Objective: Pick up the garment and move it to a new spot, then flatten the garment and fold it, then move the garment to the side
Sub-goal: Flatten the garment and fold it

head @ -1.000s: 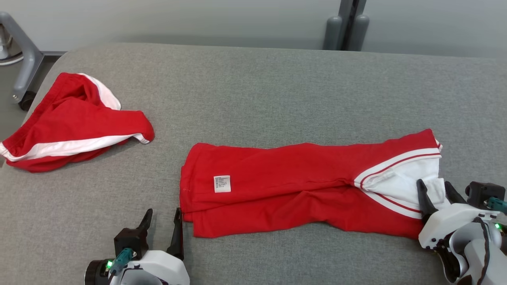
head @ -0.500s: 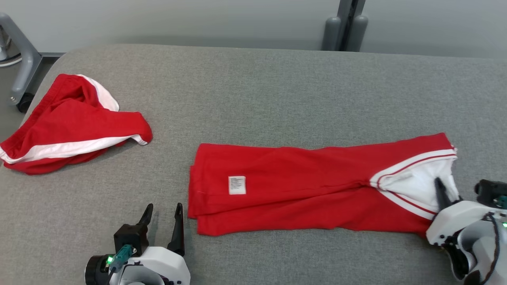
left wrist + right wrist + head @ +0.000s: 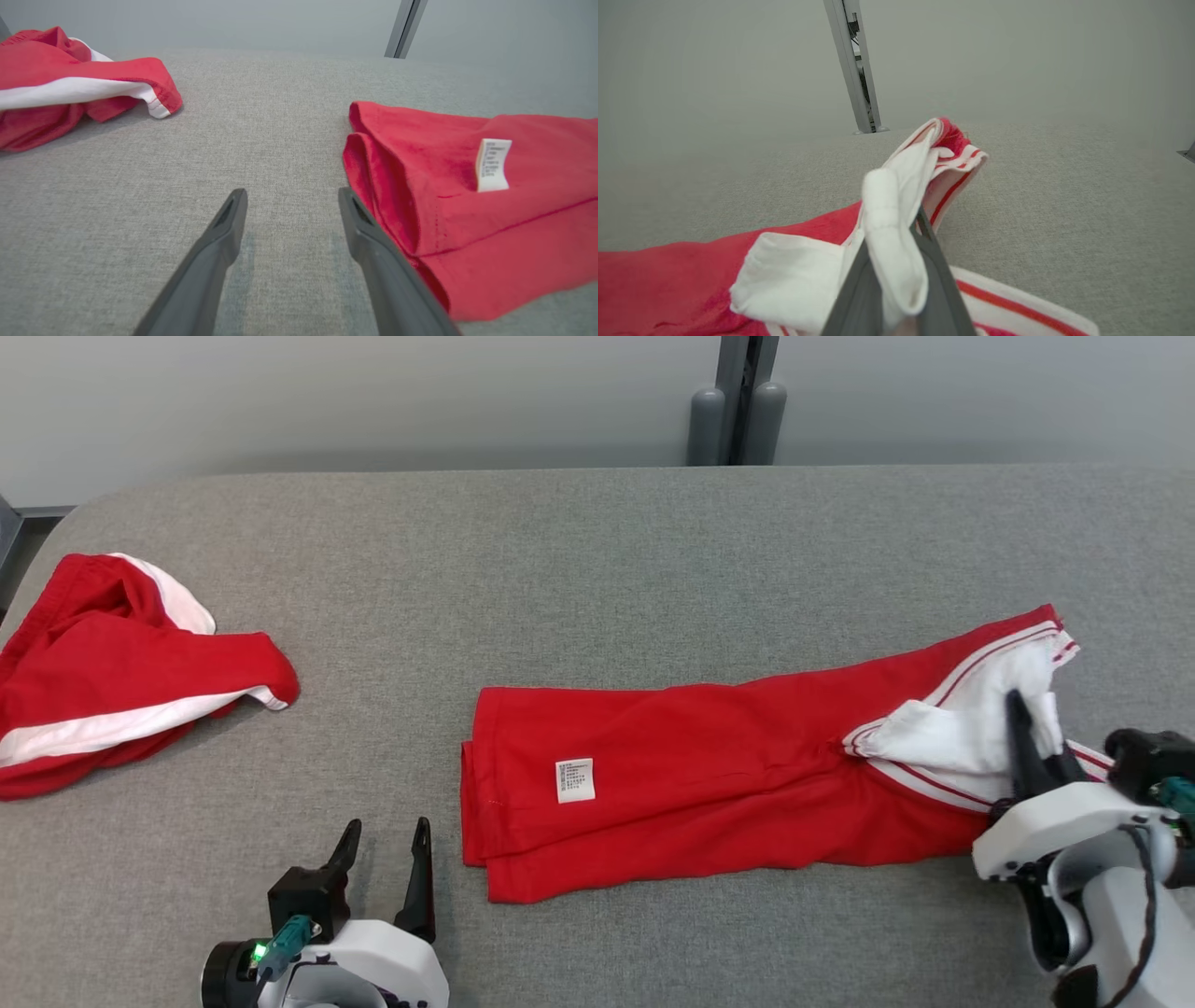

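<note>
The garment is red with white trim and a small white label, lying as a long folded strip across the middle of the grey padded table. My right gripper is shut on the white part at the strip's right end and holds that bunch slightly raised. In the right wrist view the white cloth is pinched between the fingers. My left gripper stands open and holds nothing, just left of the garment's folded left edge; in the left wrist view the left gripper hovers over bare table.
A second red and white garment lies crumpled at the table's left edge, also in the left wrist view as a red and white heap. A grey post stands behind the table's far edge. Bare grey surface lies between the two garments.
My right gripper has shut on the white end and lifted it up off the table, bunching the cloth. The head camera has turned, shifting the whole picture. The left gripper has stayed put.
</note>
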